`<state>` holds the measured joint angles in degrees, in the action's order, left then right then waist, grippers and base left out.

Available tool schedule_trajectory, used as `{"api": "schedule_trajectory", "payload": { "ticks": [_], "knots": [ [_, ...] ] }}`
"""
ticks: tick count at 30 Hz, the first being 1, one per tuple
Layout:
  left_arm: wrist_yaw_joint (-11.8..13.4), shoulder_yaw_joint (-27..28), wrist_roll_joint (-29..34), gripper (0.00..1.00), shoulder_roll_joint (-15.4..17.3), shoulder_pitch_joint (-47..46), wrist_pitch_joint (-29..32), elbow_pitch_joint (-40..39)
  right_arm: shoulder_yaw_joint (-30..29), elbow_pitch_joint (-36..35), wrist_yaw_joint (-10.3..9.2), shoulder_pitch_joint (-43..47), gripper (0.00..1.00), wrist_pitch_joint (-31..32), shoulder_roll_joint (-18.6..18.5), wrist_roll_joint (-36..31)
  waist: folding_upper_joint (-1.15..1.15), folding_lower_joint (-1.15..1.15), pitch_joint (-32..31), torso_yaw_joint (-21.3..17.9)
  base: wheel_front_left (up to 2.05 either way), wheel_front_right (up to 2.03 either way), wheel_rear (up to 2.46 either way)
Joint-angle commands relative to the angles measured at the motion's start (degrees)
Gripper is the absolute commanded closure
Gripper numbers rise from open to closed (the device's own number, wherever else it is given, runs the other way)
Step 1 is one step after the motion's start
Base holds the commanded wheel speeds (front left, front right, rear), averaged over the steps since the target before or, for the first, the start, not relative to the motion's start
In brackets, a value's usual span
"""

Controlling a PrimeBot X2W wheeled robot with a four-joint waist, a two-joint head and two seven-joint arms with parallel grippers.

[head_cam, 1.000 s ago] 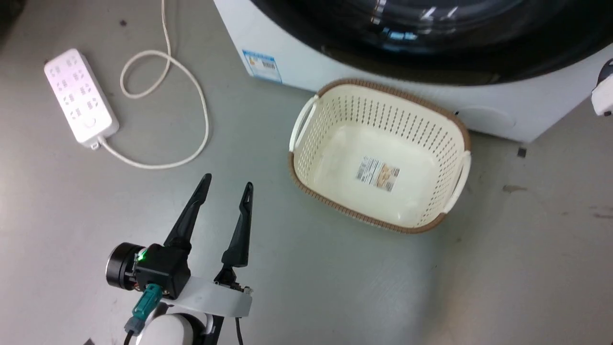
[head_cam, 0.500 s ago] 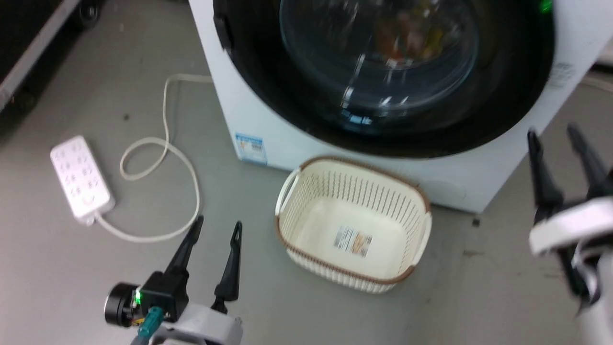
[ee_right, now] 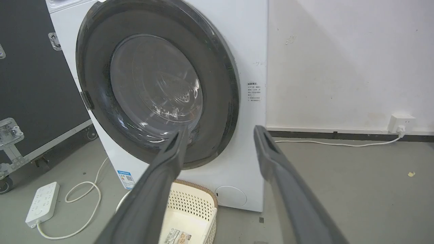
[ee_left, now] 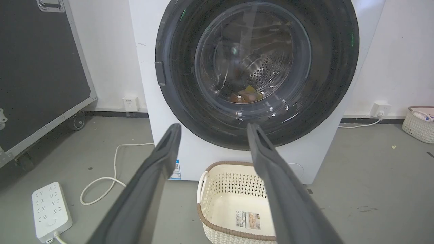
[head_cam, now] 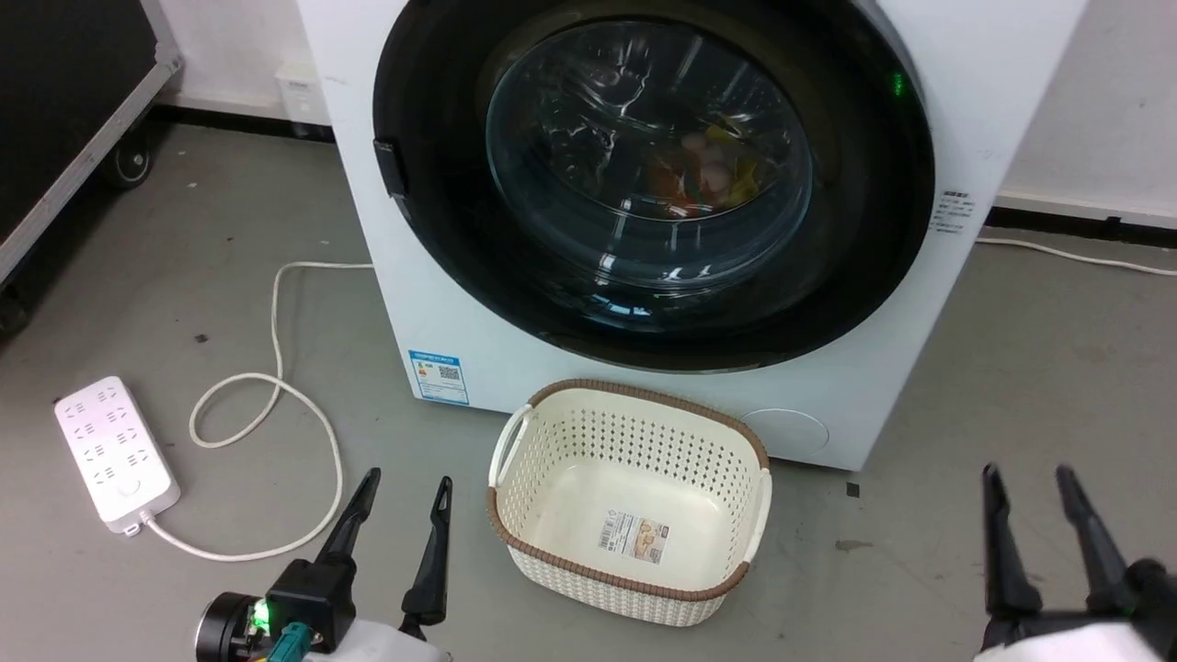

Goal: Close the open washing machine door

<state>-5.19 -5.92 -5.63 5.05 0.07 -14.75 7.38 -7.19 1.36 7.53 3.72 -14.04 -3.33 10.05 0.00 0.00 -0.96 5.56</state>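
The left gripper [head_cam: 409,479] sits low at the robot's left with its two dark fingers spread moderately wide and nothing between them; it hangs over bare grey floor [head_cam: 965,368], well short of the machine. The right gripper [head_cam: 1026,473] stands at the lower right, its fingers likewise parted and empty, touching nothing. Between the two, on the floor, rests a cream perforated basket [head_cam: 634,437] with a brown rim, empty apart from a label on its bottom; it stands just in front of the washing machine [head_cam: 965,92]. The washing machine door [head_cam: 648,175] lies flat against the white front, its wide black rim ringing the clear glass bowl; coloured laundry [head_cam: 703,175] shows through the glass in the drum. A blue sticker [head_cam: 439,376] marks the lower front of the machine. To the robot's left a white power strip [head_cam: 115,452] lies on the floor with its cord [head_cam: 274,322] looping towards the machine; beyond it stands a black wheeled case [head_cam: 55,110].
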Motion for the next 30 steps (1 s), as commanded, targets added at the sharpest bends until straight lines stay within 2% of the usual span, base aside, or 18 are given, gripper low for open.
{"api": "schedule_trajectory", "payload": {
  "ticks": [1,17,18,30],
  "knots": [
    [0.34,0.05,0.29,0.0,0.34,0.52,-0.25,0.29,0.09,-0.04,-0.04,1.24,0.0,-0.43,0.34,-0.52,0.0,0.0,-0.08,-0.13,0.0,0.0,0.0],
    [1.46,0.52,-1.02,0.0,0.22,0.37,-0.25,0.53,1.57,2.01,-0.04,3.7,0.0,-0.94,0.45,-0.15,0.0,0.0,-0.27,-0.34,0.0,0.0,0.0],
    [1.21,0.43,-1.03,1.0,0.19,0.0,0.0,0.53,1.56,1.93,0.0,2.89,1.0,-0.7,0.24,0.08,0.0,0.0,-0.26,-0.34,0.0,0.0,0.0],
    [1.31,0.78,-0.6,1.0,-0.02,-0.01,1.03,0.02,1.95,1.71,0.0,2.43,1.0,0.26,0.24,-0.56,0.0,0.0,-0.18,-0.7,0.0,0.0,0.0]
  ]
}}
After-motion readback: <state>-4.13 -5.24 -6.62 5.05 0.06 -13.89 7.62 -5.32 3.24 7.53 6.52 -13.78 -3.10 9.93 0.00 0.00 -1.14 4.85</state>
